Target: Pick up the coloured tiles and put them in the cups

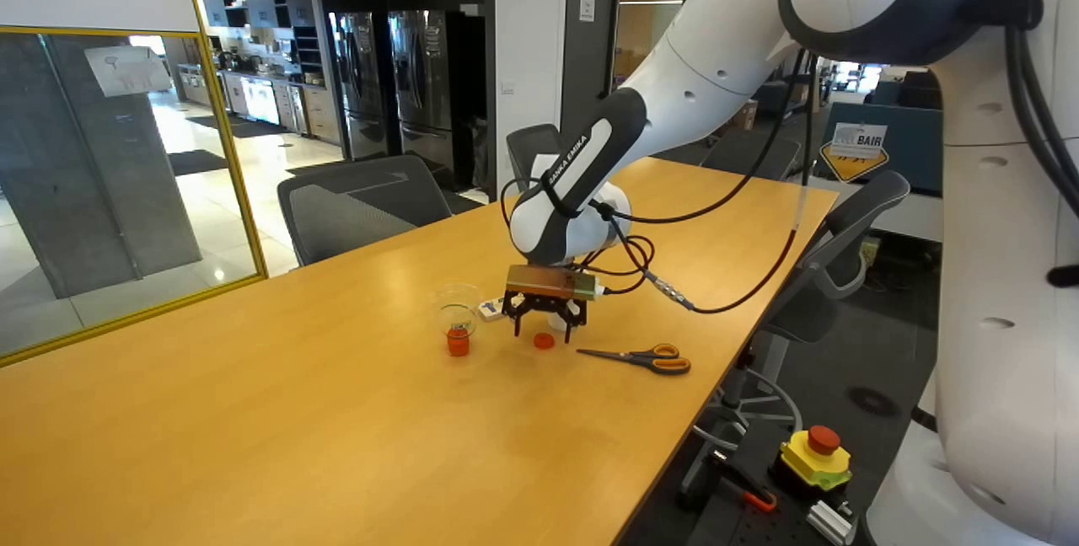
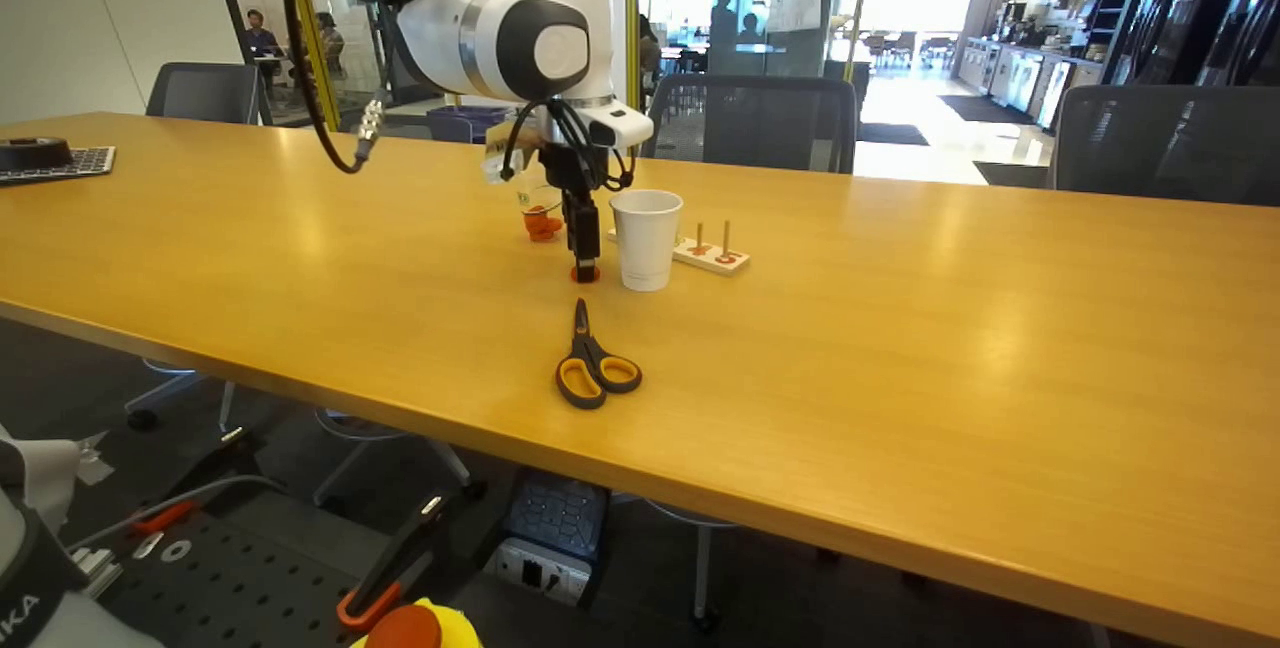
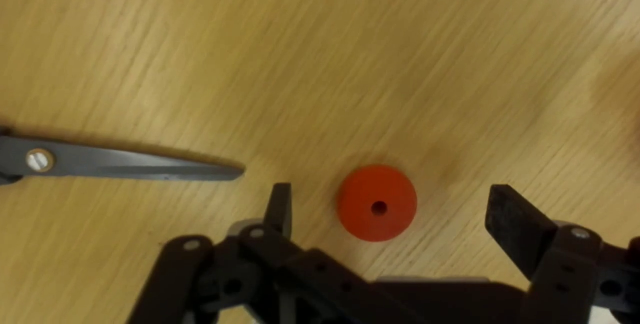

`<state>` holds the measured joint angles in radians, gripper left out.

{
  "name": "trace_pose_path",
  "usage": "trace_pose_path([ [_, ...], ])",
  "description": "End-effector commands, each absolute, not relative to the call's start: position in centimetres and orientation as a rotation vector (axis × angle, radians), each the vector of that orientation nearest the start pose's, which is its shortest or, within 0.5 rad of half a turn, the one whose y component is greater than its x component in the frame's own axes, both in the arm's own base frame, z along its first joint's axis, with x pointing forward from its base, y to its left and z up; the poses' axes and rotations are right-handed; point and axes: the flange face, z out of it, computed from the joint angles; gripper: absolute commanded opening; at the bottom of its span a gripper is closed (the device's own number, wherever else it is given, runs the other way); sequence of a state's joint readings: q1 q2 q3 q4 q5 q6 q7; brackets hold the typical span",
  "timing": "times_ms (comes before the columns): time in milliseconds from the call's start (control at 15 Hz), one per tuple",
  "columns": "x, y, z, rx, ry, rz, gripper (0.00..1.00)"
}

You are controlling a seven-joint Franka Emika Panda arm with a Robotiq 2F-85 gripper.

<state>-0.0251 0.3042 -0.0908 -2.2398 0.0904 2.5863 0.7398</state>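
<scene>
The spread hand (image 3: 390,200) straddles a red disc (image 3: 376,199), table (image 3: 452,204) showing either side.

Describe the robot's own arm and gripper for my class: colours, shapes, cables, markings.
The arm is white, with thick rounded segments, black trim and lettering that includes "EMIKA". Black cables loop from it, one with a silvery connector. The gripper is black and angular, with two blocky fingers and small round screw heads in the wrist view.

"FRANKA EMIKA" on robot arm (image 1: 700,78); "BAIR" on white sign (image 1: 859,141)
</scene>
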Motion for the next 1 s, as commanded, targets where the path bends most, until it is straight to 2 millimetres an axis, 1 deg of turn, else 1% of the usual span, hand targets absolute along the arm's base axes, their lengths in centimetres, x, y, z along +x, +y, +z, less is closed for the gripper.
trace_pose_path([
  [0, 54.2, -6.4, 24.2, -2.8, 1.329, -0.098, 1.0],
  [933, 54.6, -6.0, 23.1, -2.896, 1.243, -0.115, 1.0],
])
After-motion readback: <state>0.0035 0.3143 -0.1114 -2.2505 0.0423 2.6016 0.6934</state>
